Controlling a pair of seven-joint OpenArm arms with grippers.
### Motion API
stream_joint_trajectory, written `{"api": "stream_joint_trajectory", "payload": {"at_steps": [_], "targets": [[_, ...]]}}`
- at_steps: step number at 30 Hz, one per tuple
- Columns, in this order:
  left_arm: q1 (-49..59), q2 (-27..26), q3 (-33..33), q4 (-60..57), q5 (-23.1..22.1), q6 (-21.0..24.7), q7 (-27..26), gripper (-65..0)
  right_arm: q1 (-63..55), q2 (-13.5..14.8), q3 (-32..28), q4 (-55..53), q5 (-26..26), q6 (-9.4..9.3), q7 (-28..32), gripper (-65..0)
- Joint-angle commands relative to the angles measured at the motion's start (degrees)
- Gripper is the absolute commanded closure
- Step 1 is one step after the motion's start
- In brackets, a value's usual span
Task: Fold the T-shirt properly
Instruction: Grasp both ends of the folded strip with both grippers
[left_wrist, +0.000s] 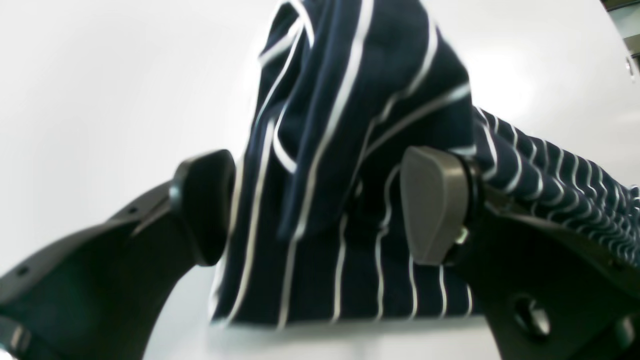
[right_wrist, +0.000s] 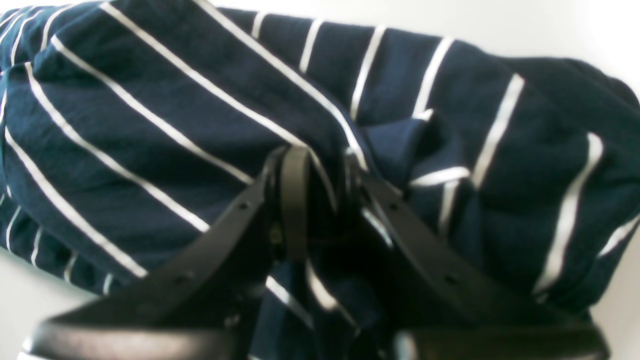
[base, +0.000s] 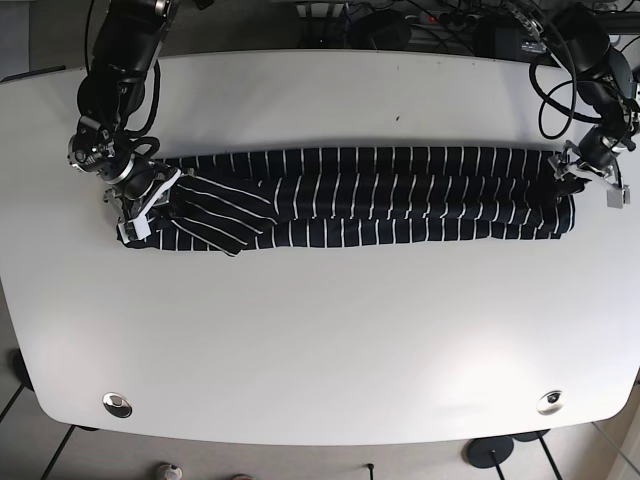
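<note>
The navy T-shirt (base: 400, 195) with thin white stripes lies as a long folded band across the white table (base: 320, 340). My right gripper (base: 150, 197) is at the shirt's left end in the base view. In the right wrist view the gripper (right_wrist: 325, 190) has its jaws close together, pinching a fold of the shirt (right_wrist: 150, 125). My left gripper (base: 572, 178) is at the shirt's right end. In the left wrist view the gripper (left_wrist: 317, 205) has its jaws wide apart, with bunched shirt fabric (left_wrist: 360, 100) lying between them.
Cables and equipment (base: 420, 20) sit beyond the table's far edge. Two round metal fittings (base: 117, 403) (base: 549, 402) are set near the table's front corners. Bare table top lies in front of and behind the shirt.
</note>
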Motion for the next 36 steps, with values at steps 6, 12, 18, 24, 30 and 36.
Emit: {"api": "stream_joint_trajectory", "payload": {"at_steps": [6,12,18,24,30,36], "targets": [[-0.3,-1.1,7.7,1.5,-0.2,0.0,0.6,-3.9,0.7,0.3,0.1,0.7,-0.1,-0.1,-0.3,-9.5],[5.7,-0.3,9.8,25.8,-0.1,0.0,0.7,-2.4,0.7,0.3,0.1,0.7,-0.3,-0.1,-0.3,-9.5],[8.6,4.0,23.1,43.4,-0.1,0.0,0.8,-2.4,0.7,0.3,0.1,0.7,-0.4,-0.1,-0.3,-9.5],[5.4,10.1,36.4,42.3,-0.1,5.3,0.7,-2.5,0.7,0.2,0.1,0.7,-0.3,-0.1,-0.5,-9.5],[1.2,15.5,39.6,33.5,-0.1,7.8,0.6,-2.9,0.6,0.2,0.1,0.7,-0.1,-0.1,-0.6,-9.5],[-1.0,15.3,45.8,28.9,0.2,8.8,0.6,-22.9,0.5,0.2,0.1,0.7,0.0,-0.1,-0.6,-9.5]]}}
